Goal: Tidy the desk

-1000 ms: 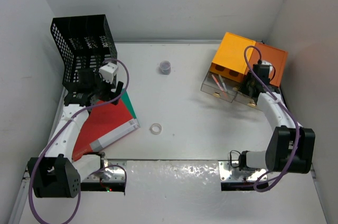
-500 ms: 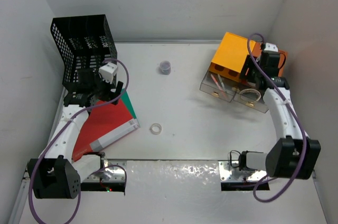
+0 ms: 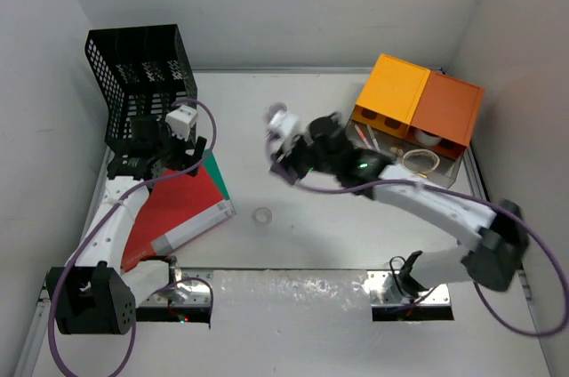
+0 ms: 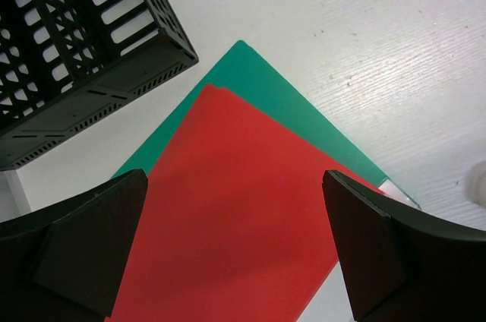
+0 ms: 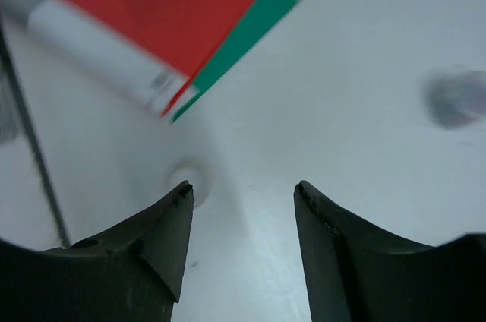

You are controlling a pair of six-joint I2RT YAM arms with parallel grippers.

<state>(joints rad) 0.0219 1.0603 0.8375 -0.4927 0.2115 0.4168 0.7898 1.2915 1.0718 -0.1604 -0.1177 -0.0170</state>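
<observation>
The white desk (image 3: pixel 356 226) holds a red folder (image 3: pixel 178 204) lying on a green folder (image 3: pixel 218 177) at the left. My left gripper (image 3: pixel 197 153) hovers open and empty over the red folder (image 4: pixel 243 208). My right gripper (image 3: pixel 283 166) is open and empty above the middle of the desk. A small clear tape ring (image 3: pixel 261 215) lies just in front of it, and in the right wrist view the ring (image 5: pixel 190 178) sits by the left fingertip. A small purple cup (image 5: pixel 456 98) shows blurred at the right; my right wrist hides it in the top view.
A black mesh rack (image 3: pixel 142 75) stands at the back left, beside the folders (image 4: pixel 76 41). Two orange drawer boxes (image 3: pixel 400 92) stand at the back right. Their clear drawers (image 3: pixel 382 141) are pulled open with pens and a ring of tape (image 3: pixel 418 159) inside.
My right arm has swung left from the orange drawer boxes to the middle of the desk, near the tape ring, and now covers the cup. The left arm has not moved.
</observation>
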